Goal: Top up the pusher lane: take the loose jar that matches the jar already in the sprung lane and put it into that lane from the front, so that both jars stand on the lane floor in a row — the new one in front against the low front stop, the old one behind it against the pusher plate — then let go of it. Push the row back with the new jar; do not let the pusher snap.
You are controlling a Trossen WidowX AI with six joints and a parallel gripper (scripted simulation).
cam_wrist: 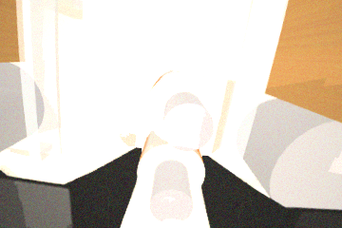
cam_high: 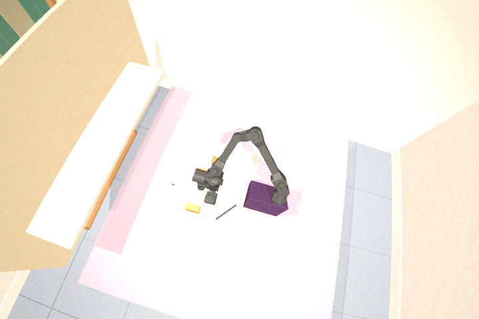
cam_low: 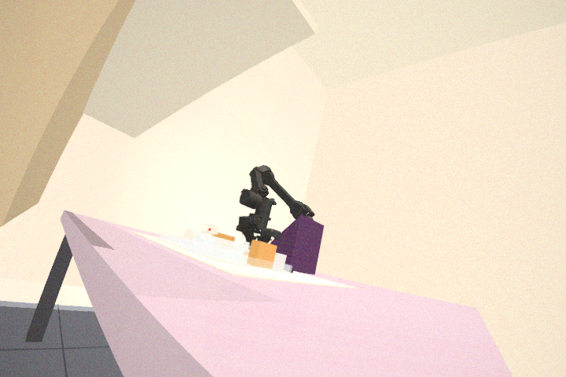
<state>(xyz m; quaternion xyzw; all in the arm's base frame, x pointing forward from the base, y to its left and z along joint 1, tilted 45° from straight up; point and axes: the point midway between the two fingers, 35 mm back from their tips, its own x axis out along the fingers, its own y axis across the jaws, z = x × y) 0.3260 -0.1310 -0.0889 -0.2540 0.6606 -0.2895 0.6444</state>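
My gripper (cam_high: pixel 209 197) (cam_low: pixel 256 232) (cam_wrist: pixel 171 158) is shut on a white jar (cam_wrist: pixel 171 192) with a pale grey lid. It holds the jar low over the white table top, to the left of the arm's base. In the wrist view a second white jar (cam_wrist: pixel 188 121) of the same look stands just ahead of the held one and seems to touch it. An orange edge (cam_wrist: pixel 161 79) shows behind the second jar. The lane around them is washed out white, and I cannot make out its walls, front stop or pusher plate.
The arm stands on a purple box (cam_high: pixel 260 197) (cam_low: pixel 302 243). An orange block (cam_high: pixel 192 207) and a thin dark rod (cam_high: pixel 225 211) lie in front of the gripper. A small white thing with a red dot (cam_high: pixel 173 184) lies to the left. Orange blocks (cam_wrist: pixel 312 52) (cam_low: pixel 261 254) flank the gripper.
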